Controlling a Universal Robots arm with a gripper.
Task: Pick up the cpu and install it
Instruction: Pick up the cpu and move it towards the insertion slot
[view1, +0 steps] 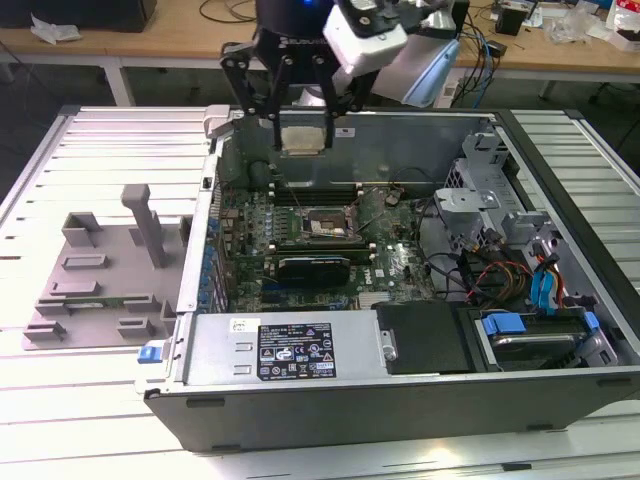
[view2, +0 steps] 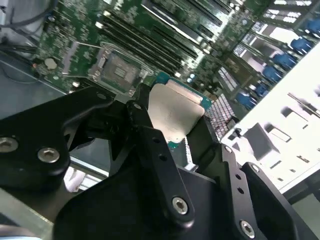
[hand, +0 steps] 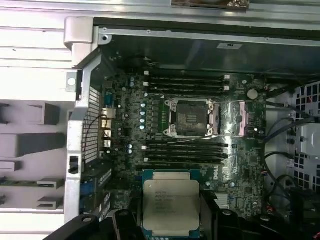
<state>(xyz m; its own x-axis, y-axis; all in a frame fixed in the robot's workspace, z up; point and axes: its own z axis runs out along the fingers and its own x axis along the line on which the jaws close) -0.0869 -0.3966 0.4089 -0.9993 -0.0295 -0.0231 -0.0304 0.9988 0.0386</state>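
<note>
The cpu (view1: 303, 138), a small square chip with a pale silvery top, hangs over the inside of the open computer case (view1: 400, 400). My gripper (view1: 304, 140) is shut on it, with black fingers (view1: 277, 120) on two opposite edges. Both wrist views show the cpu (view2: 175, 112) (hand: 171, 202) held flat between the fingers (hand: 210, 212). The open cpu socket (view1: 325, 222) (hand: 190, 117) (view2: 120, 70) lies on the green motherboard below, a short way in front of the held chip, with its metal frame lifted and nothing in it.
A grey plastic tray (view1: 100, 270) with upright posts lies on the slatted table at the exterior view's left. Inside the case are the power supply (view1: 290, 345), memory slots (hand: 185, 82), loose cables (view1: 470, 270) and blue-tabbed drive bays (view1: 540, 330).
</note>
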